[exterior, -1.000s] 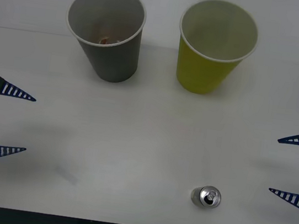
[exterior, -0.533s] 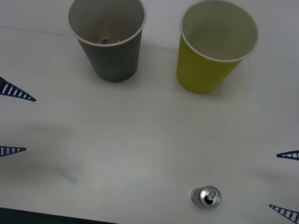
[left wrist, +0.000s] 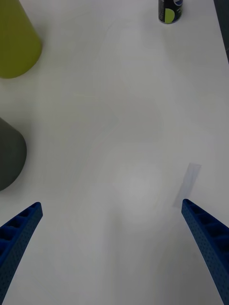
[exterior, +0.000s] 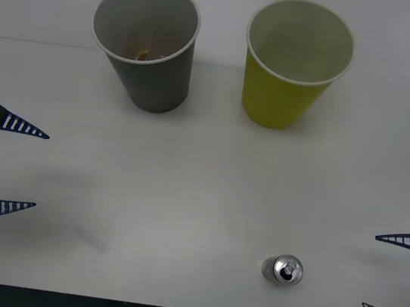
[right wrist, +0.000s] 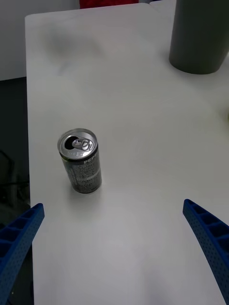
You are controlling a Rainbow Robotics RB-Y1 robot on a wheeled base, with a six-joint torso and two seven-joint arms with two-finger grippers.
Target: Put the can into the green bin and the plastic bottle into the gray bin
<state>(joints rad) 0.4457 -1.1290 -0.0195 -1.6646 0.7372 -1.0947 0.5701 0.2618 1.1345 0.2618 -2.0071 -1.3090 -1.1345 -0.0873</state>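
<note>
Near the table's (exterior: 200, 191) front edge, right of centre, I'm seeing the can (exterior: 282, 270) standing upright, untouched. Right gripper (exterior: 398, 281) is hovering just to its right, jaws spread wide, holding nothing. Green bin (exterior: 295, 63) and gray bin (exterior: 147, 43) are sitting side by side at the far end, well apart from the can. Left gripper (exterior: 6, 166) is idling at the left edge, jaws spread too.
</note>
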